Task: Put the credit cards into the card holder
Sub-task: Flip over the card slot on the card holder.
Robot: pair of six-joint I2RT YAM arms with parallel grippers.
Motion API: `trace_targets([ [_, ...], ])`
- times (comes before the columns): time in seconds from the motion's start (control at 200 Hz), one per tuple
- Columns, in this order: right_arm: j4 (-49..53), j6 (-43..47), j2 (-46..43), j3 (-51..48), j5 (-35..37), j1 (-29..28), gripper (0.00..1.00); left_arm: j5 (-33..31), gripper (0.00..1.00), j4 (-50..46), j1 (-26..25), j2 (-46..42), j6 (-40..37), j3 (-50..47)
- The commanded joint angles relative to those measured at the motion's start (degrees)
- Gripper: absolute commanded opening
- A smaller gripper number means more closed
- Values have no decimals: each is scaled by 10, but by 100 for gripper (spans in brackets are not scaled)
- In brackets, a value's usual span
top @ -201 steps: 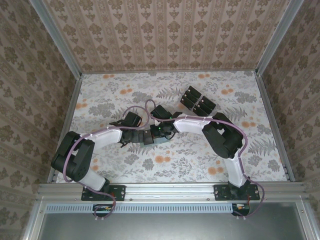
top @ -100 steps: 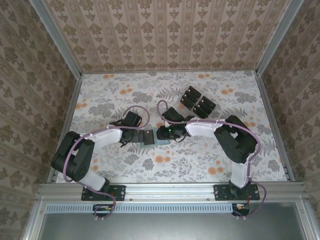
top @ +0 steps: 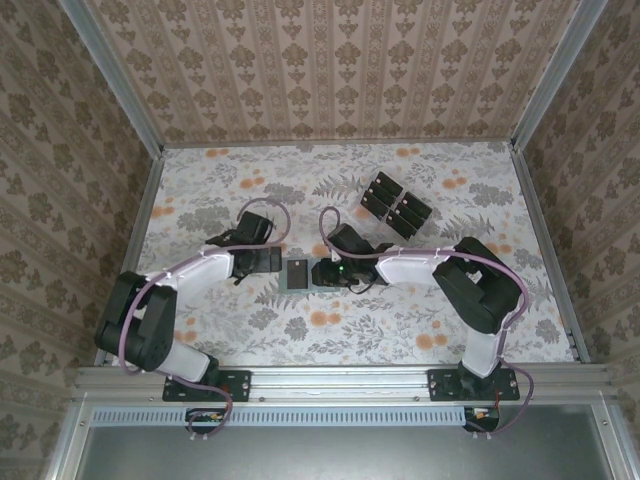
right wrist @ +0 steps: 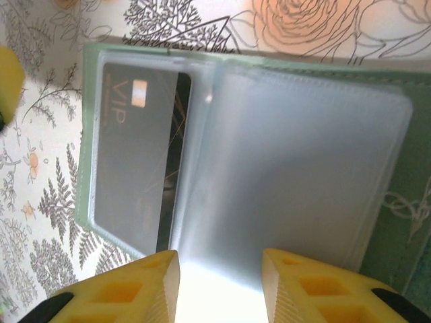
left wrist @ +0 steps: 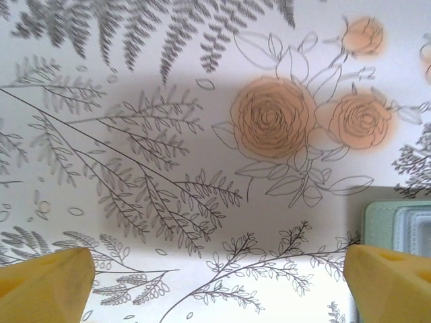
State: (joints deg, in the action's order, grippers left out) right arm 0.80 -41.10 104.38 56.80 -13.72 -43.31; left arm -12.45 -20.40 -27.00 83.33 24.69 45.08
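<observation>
Card holder (right wrist: 397,229) — open, one credit card (right wrist: 135,155) sleeved; right gripper (right wrist: 219,261) half-closed about its clear leaf (right wrist: 303,155), grip unclear; left gripper (left wrist: 215,269) spread.

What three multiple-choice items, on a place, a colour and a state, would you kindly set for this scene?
1. Where does the card holder lie? A far left corner; B between the left gripper and the right gripper; C far right corner.
2. What colour is the card inside it? A red; B white; C black.
3. How is the left gripper? A open, empty; B shut on a card; C shut on the holder.
B: a gripper sits on each side of it. C: its face is black. A: its fingers stand wide apart, nothing between.
</observation>
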Motion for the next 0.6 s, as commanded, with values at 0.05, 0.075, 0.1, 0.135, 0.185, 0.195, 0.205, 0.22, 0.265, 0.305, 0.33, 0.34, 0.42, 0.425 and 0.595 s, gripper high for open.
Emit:
trace_targets([
  [0.05,45,4,-58,9,29,-1,43,21,100,-5,4,-40,-13,0],
  [0.075,53,7,-63,10,36,-2,44,25,100,-4,4,-46,-11,-3],
  [0.1,60,9,-69,11,43,-2,46,30,100,-2,3,-50,-9,-6],
  [0.135,70,12,-75,12,53,-2,49,36,100,-2,3,-55,-7,-11],
  [0.185,82,13,-83,11,64,-1,51,45,100,1,1,-63,-4,-18],
  [0.195,83,14,-84,11,66,-2,52,47,100,1,0,-64,-3,-20],
  [0.205,84,14,-85,11,67,-1,52,48,100,1,0,-65,-2,-21],
  [0.22,86,13,-86,10,69,-1,52,49,100,2,-1,-67,0,-23],
  [0.265,88,11,-88,7,72,-1,52,55,100,3,-3,-73,4,-29],
  [0.305,85,9,-88,5,71,-1,53,58,100,5,-7,-76,9,-34],
  [0.33,85,9,-87,6,70,-2,53,59,100,6,-9,-78,11,-37],
  [0.34,84,8,-87,6,70,-2,53,60,100,7,-10,-79,13,-39],
  [0.42,82,8,-79,11,69,-2,53,62,100,12,-20,-85,21,-49],
  [0.425,82,8,-79,12,69,-2,53,62,100,12,-20,-85,21,-50],
  [0.595,95,19,-53,43,73,-1,53,65,100,25,-39,-84,37,-62],
])
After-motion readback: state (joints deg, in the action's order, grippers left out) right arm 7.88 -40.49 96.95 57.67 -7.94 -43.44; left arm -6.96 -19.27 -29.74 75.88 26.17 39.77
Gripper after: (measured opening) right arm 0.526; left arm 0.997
